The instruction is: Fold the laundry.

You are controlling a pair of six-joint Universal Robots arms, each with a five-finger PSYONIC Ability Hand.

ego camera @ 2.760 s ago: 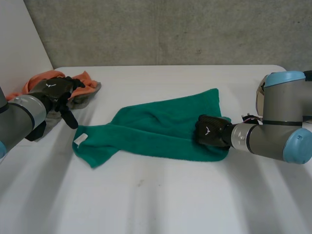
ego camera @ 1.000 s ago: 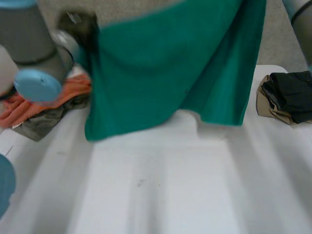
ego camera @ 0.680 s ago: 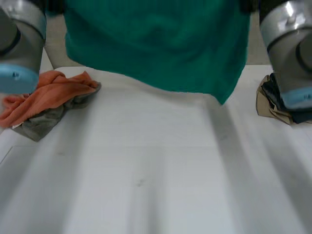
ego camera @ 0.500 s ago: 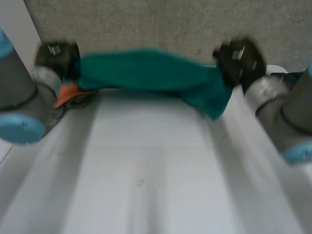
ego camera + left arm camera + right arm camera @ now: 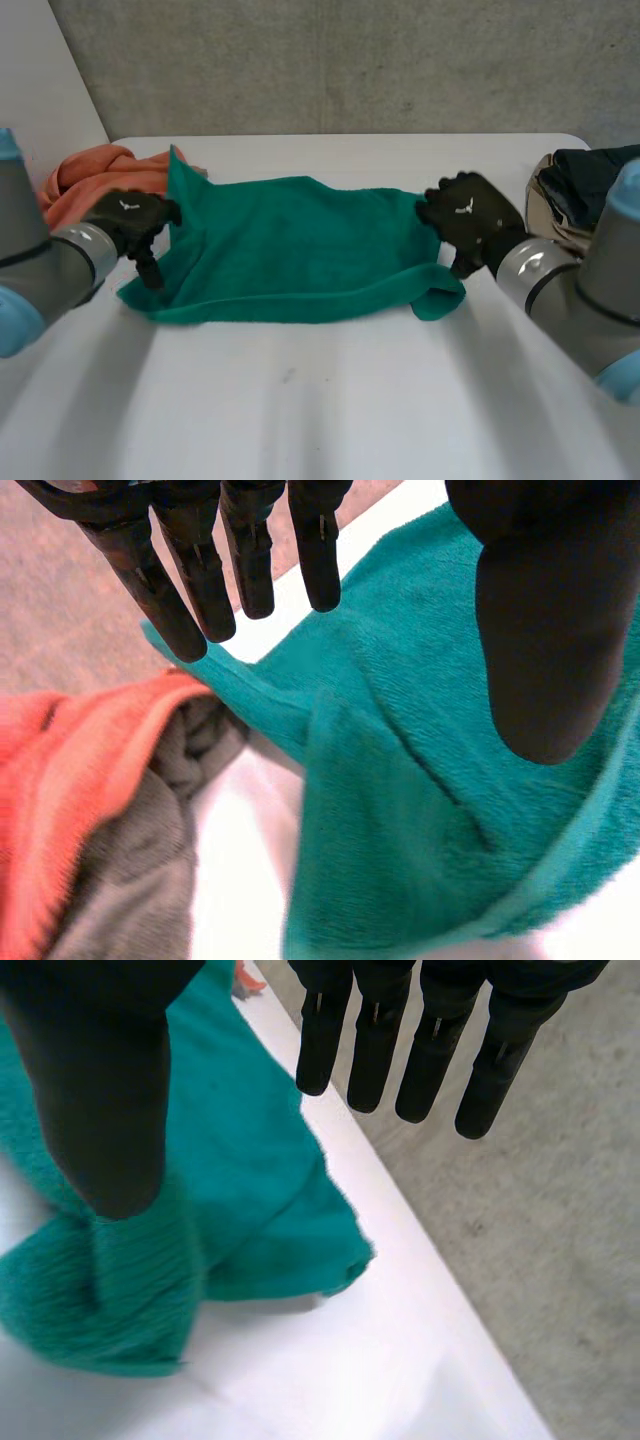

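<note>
A green towel (image 5: pixel 300 250) lies spread across the white table (image 5: pixel 320 400), its front edge doubled over and its right front corner bunched. My left hand (image 5: pixel 130 215) hovers at the towel's left edge with its fingers (image 5: pixel 250 550) straight and apart from the thumb, holding nothing; the towel's (image 5: pixel 420 780) pointed corner lies below the fingertips. At the right edge my right hand (image 5: pixel 470 215) is likewise open, its fingers (image 5: pixel 430 1050) straight above the towel's (image 5: pixel 230 1160) rumpled corner.
An orange and grey heap of cloth (image 5: pixel 90 170) lies just behind the left hand, touching the towel's corner (image 5: pixel 70 780). Dark and tan clothes (image 5: pixel 575 190) are piled at the table's right edge. A concrete wall runs behind the table.
The towel, held up stretched between both hands a second ago, has come down and now lies flat on the table. Both hands have let go and opened.
</note>
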